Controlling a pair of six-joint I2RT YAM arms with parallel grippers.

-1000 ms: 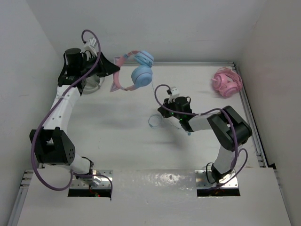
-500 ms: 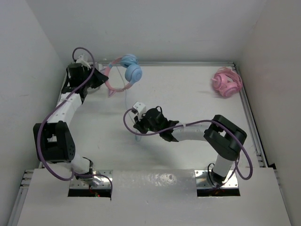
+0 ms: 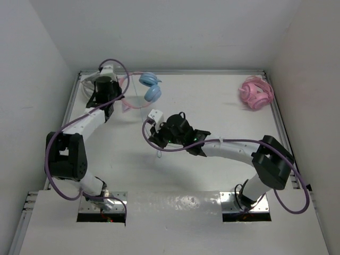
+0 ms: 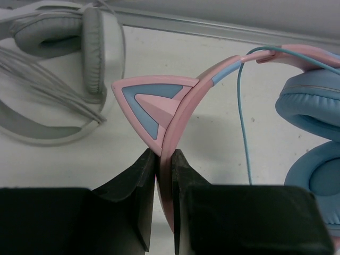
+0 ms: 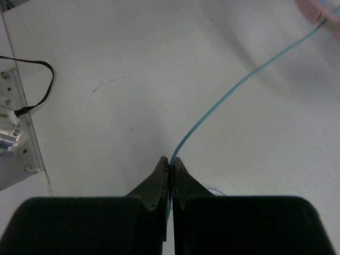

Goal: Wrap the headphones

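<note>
The headphones (image 3: 151, 93) have a pink cat-ear headband (image 4: 154, 101), light blue ear cups (image 4: 313, 133) and a thin blue cable (image 4: 243, 122). They are at the back left of the table. My left gripper (image 4: 163, 159) is shut on the headband just below the cat ear; in the top view the left gripper (image 3: 120, 101) is across the headband from the cups. My right gripper (image 5: 170, 162) is shut on the cable (image 5: 228, 90), which runs up and to the right from it. In the top view the right gripper (image 3: 157, 139) is in front of the headphones, mid-table.
White-grey headphones (image 4: 53, 32) lie just behind the left gripper. All-pink bundled headphones (image 3: 256, 93) lie at the back right near the side rail. A metal rail (image 3: 212, 70) runs along the back edge. A bracket with a black wire (image 5: 32, 69) marks the table edge.
The left wrist turned and the headphones came down, towards the table. The right gripper travelled left across the table with the cable still pinched in it.
</note>
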